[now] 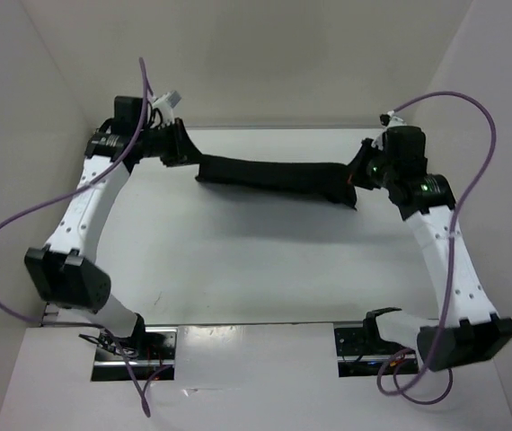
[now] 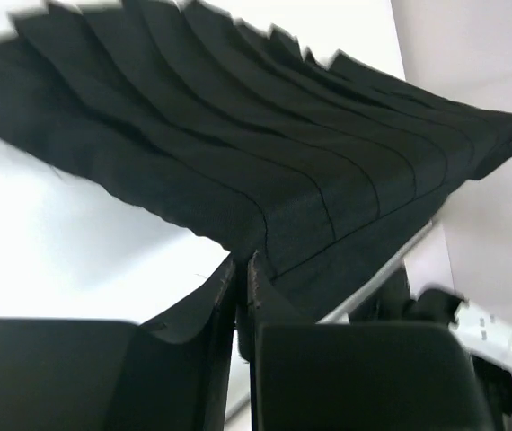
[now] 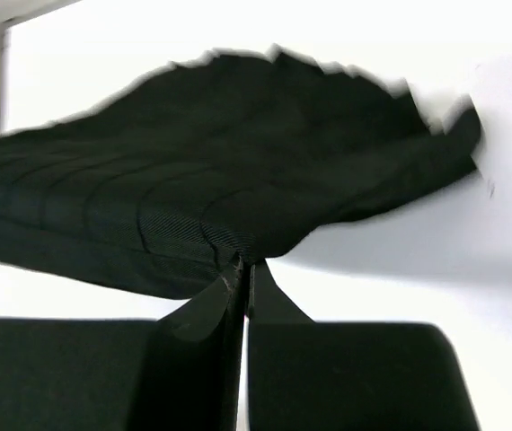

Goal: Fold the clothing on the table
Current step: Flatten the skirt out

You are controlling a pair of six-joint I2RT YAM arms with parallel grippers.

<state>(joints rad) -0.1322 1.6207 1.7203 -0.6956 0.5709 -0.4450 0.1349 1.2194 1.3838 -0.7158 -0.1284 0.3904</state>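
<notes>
Skirt [image 1: 274, 177], black, pleated: long axis left-right above far table [image 1: 238, 260] edge; left tool [image 2: 243, 260] pinches left end, right tool [image 3: 242, 265] right end, both narrow.

Clothing [image 1: 274, 176]: I see solid black, ruled with fine parallel pleat lines, and in the left wrist view faint seams cross them. Table [image 1: 238, 260] and walls [image 1: 328, 54]: plain white, unpatterned. Left arm [image 1: 81, 206] and right arm [image 1: 449, 260]: white links, black joints. Cables [image 1: 454, 93]: purple. Indicator light [image 1: 430, 186] on the right arm: green.
</notes>
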